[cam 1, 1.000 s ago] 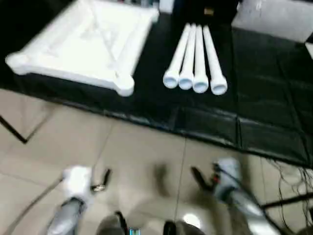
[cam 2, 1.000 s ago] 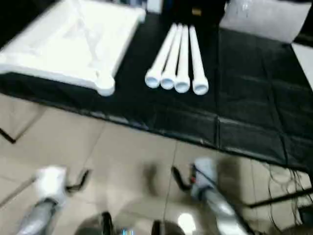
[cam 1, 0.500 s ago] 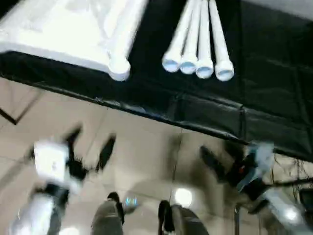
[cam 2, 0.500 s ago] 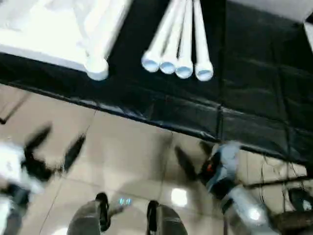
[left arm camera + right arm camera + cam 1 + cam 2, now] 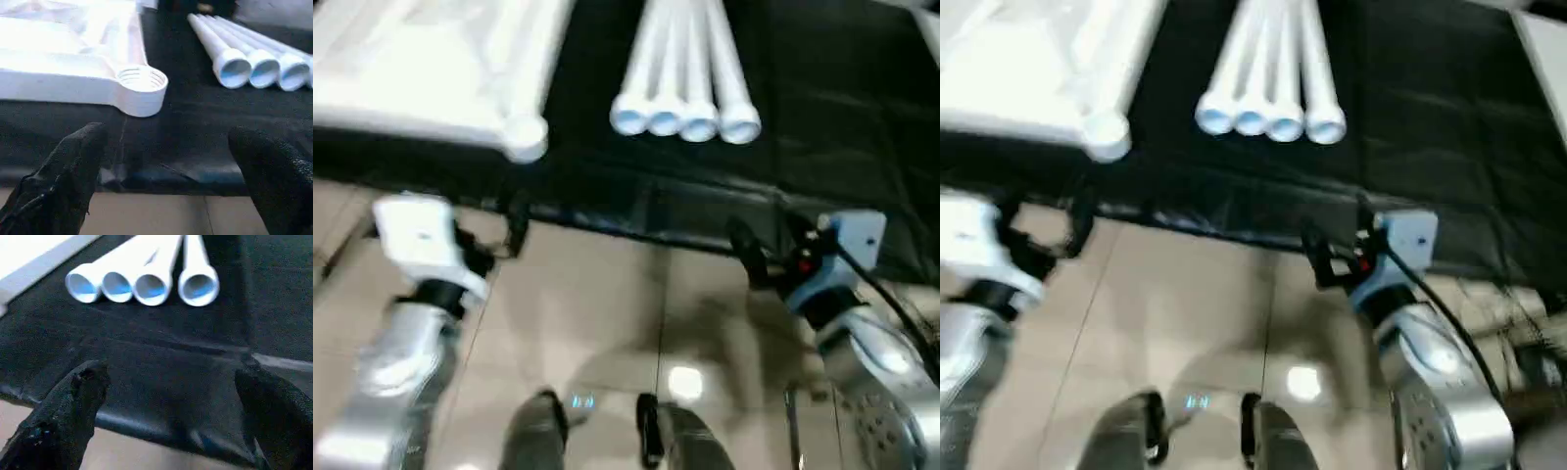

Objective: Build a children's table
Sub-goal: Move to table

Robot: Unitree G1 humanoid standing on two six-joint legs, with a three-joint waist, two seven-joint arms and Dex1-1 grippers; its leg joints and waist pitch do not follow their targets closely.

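Observation:
The children's table lies in parts on a black cover. Its white top [image 5: 421, 69] rests ribbed side up at the far left, with a round threaded corner socket [image 5: 142, 81] nearest me. Several white tubular legs [image 5: 685, 78] lie side by side to the right of it, open ends [image 5: 146, 284] toward me. My left gripper [image 5: 166, 134] hangs open over the cover's near edge, short of the corner socket. In front of the leg ends my right gripper [image 5: 168, 374] is also open. Nothing is between either pair of fingers.
The black cover [image 5: 842, 117] spreads over the far half of the scene and ends in a folded front edge [image 5: 636, 211]. Beige floor tiles [image 5: 607, 313] lie between me and it. Dark cables [image 5: 1528, 333] trail at the right. My lower body [image 5: 597, 431] shows at the bottom.
Both arms have risen and reached forward from over the floor tiles to the cover's front edge. The camera has tilted and moved closer. Both grippers stay open.

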